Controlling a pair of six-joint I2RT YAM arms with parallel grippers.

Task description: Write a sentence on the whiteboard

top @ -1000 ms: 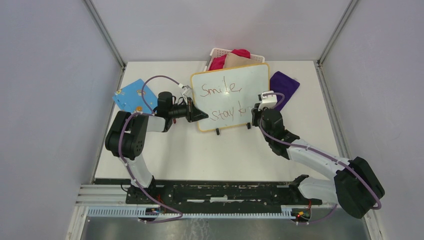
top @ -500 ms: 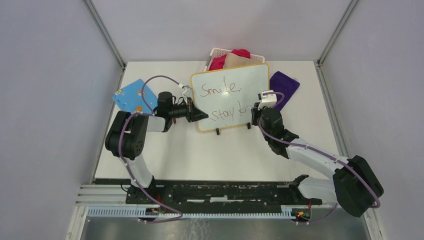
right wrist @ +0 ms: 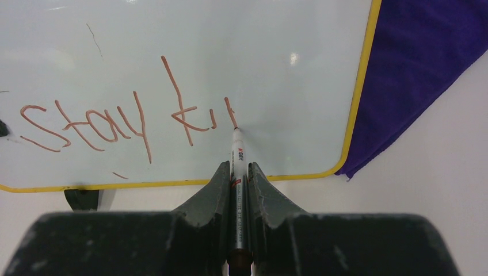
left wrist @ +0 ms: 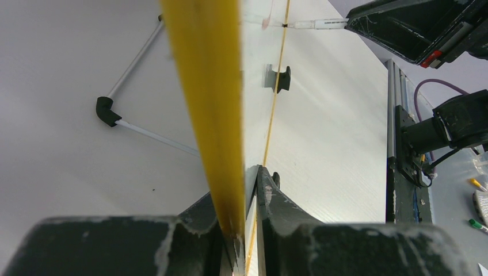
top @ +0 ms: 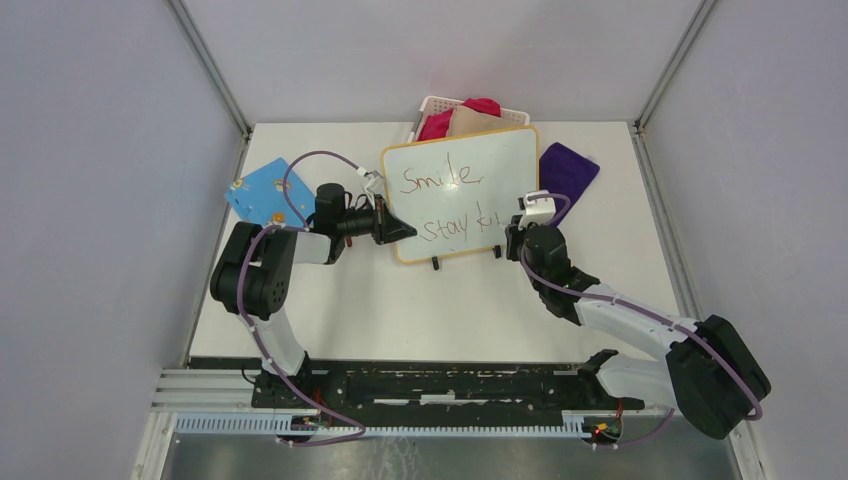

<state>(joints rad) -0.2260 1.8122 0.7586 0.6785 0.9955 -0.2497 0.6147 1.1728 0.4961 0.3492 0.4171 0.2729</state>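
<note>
Whiteboard (top: 460, 190): one, at worktop's (top: 420, 310) 12 o'clock, long axis roughly 9-to-3, face toward 6. Sentence (top: 437, 179): two red lines. Left jaws pinch board's 9 o'clock rim; right jaws pinch one marker (right wrist: 238, 167), tip touching board.

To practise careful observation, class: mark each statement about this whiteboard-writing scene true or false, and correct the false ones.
1. The left pincer clamps the whiteboard's yellow edge. True.
2. The right pincer is empty. False: it is shut on a marker.
3. The sentence's lower line is finished. False: it reads "stay ki" plus one stroke.
4. The marker tip meets the board at a red stroke's end. True.
5. The purple cloth lies left of the board. False: it lies at its right.
</note>
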